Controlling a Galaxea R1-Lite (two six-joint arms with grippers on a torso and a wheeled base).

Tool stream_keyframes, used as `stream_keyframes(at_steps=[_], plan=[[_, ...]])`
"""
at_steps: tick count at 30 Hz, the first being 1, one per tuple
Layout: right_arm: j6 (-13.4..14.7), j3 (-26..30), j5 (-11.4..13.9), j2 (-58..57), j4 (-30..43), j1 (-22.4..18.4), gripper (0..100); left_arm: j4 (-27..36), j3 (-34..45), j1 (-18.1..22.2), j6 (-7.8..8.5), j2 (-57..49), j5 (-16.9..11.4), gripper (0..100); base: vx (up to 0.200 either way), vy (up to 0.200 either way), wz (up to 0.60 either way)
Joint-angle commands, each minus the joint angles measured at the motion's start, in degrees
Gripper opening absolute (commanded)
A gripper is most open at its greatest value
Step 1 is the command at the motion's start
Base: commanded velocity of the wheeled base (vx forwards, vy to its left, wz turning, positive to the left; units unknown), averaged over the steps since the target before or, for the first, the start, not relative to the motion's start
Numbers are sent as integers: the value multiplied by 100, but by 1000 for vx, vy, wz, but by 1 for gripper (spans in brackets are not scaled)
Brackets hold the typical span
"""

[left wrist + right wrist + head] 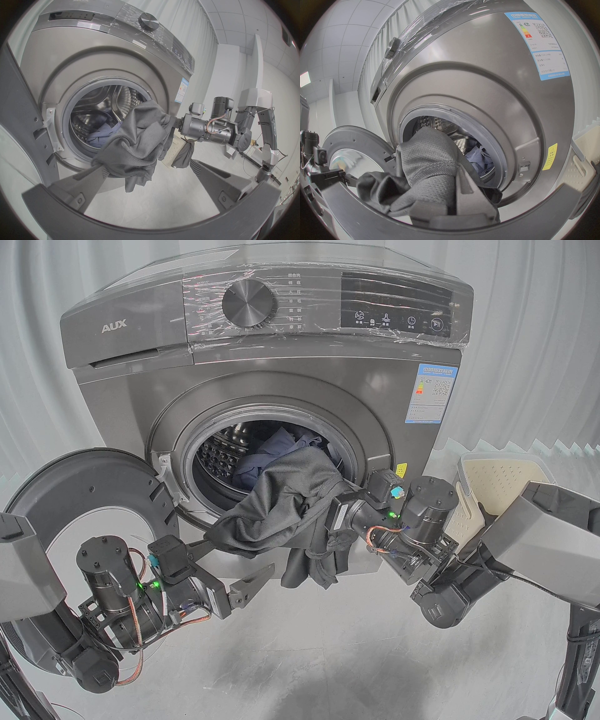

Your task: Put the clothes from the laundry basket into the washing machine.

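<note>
Left tool (242,554), lower left of the head frame: released, fingers spread wide. One finger touches the low edge of the garment (281,502); the other points free above the floor (350,652). No hold on the cloth.

Right tool (451,203), centre right of the head frame: clenched on the dark grey garment, its fingers buried in the folds at the right rim of the port.

Garment: hanging from the right tool in front of the washer (156,390) opening. Its upper part is bunched outside the port. A flap spills left along the front panel and a tail hangs down below the lip, clear of the floor.

Drum (219,455): blue clothes (275,449) lie deeper in, behind the garment.

Door (94,490): swung fully open at the left of the frame, out of the way.

Basket (500,480): right edge, beside the washer and behind the right arm. Contents cannot be told.

Step, as judged: loading, with this garment still outside the port.

Next move, as judged: close the left tool on the garment, and let go with the right only once the left has hold. The hanging tail and left flap need gathering; the left tool is placed to lift them in. Risk: releasing too soon lets the garment fall.
</note>
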Motion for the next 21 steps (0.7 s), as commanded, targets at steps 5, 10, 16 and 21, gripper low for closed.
stream_keyframes(at_steps=[5, 10, 16, 21], plan=[[10, -68, -10, 17, 69, -34, 0, -10, -227, 25, -13, -227, -46, 100, 0, 0, 0], [10, -51, -10, 26, 69, 159, 0, -10, -403, 25, -22, -218, -28, 100, 0, 0, 0], [19, -59, -10, 43, 78, 397, 0, -10, -781, 95, -66, -227, 24, 100, 0, 0, 0], [36, -112, -10, 34, 78, 414, 0, -10, -561, 33, -13, -113, 7, 100, 0, 0, 0]])
